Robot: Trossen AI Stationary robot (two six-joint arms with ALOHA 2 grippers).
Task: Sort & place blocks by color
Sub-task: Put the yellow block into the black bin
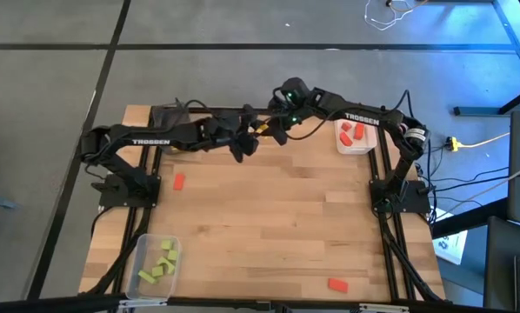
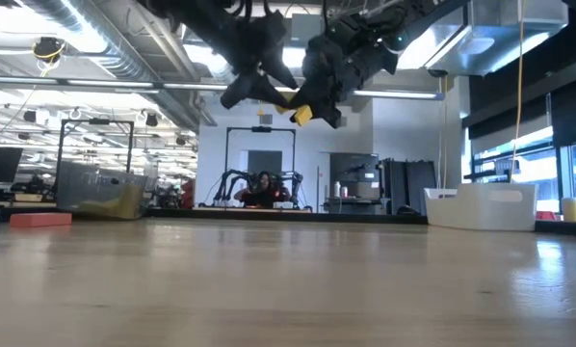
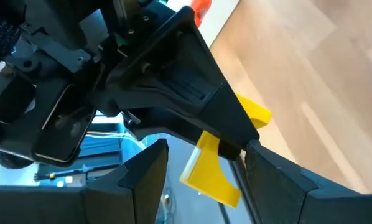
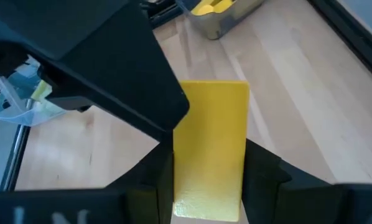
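Two claws (image 2: 269, 92) (image 2: 312, 106) meeting, yellow block (image 4: 211, 149) partly hidden

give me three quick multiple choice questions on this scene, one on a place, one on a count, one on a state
1. Where are the green blocks?
A. in the white tray
B. loose on the table
C. in the clear tray

2. How many red blocks lie loose on the table?
A. two
B. none
C. five

3. What is the state of the yellow block between the two arms?
A. lying flat on the table
B. held in the air by the right hand
C. resting in the white tray

Answers:
1. C: the green blocks lie inside the clear tray.
2. A: one red block lies near the left arm and another red block near the table edge.
3. B: the right hand is closed on the yellow block, well above the wood.
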